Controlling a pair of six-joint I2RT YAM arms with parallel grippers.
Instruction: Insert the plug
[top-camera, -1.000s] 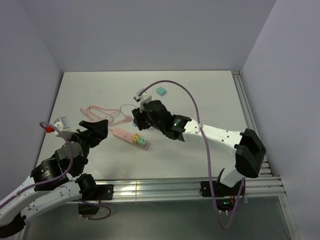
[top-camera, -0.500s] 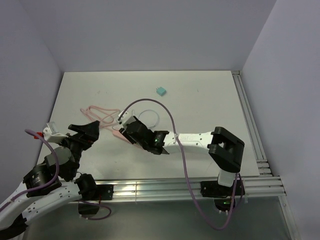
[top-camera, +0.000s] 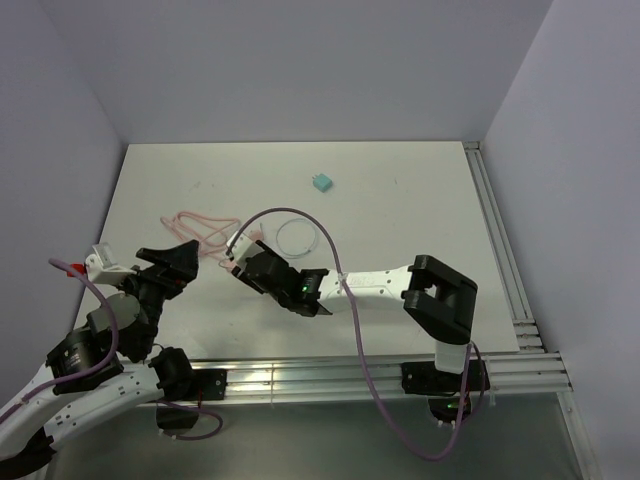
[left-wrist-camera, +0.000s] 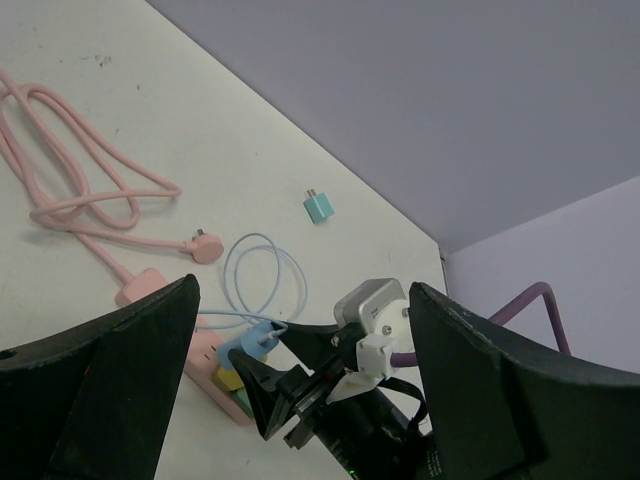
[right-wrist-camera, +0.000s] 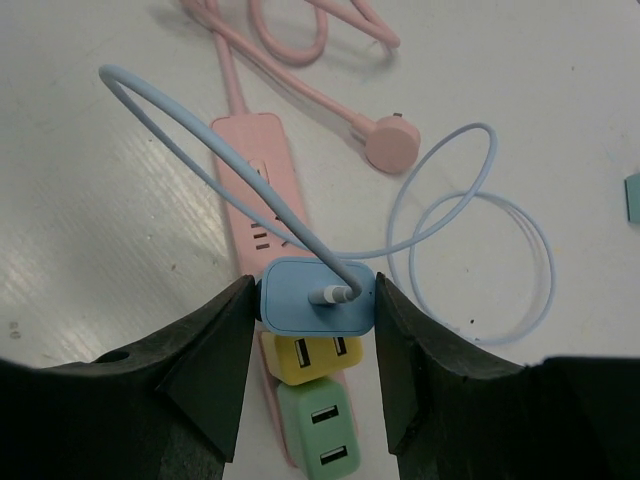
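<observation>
Right hand (right-wrist-camera: 315, 300) is closed on the blue plug (right-wrist-camera: 300, 312), one finger pressed on each of its short sides, so the block sits squarely between the fingertips. The plug hangs directly under the hand and over the pink power strip (right-wrist-camera: 262, 190), right beside the yellow adapter (right-wrist-camera: 305, 355), with the green adapter (right-wrist-camera: 322, 425) next along. Its prongs are hidden, so I cannot tell whether they have entered a socket.

The plug looks like a small, hard plastic block: light, stiff, with smooth rounded sides that could twist or slip if pushed off-axis. Opposite flat sides are the sensible place to hold it, as now, which leaves the prong face and the cable face free. Its pale blue cable (right-wrist-camera: 300, 250) leaves the top face, arcs up past the hand and drops into loose loops on the counter (right-wrist-camera: 560, 90) to the hand's right. It is soft and light, though a snag could tug the plug askew.

The strip itself looks light and lies loose on the counter, so a hard push may skid it rather than seat the prongs. Beyond the hand, the strip's pink cord ends in a round plug (right-wrist-camera: 392, 145). A teal adapter (top-camera: 321, 183) lies well beyond that.

Left hand (left-wrist-camera: 302, 295) hangs spread wide with nothing in it, well off to the side of the strip.
</observation>
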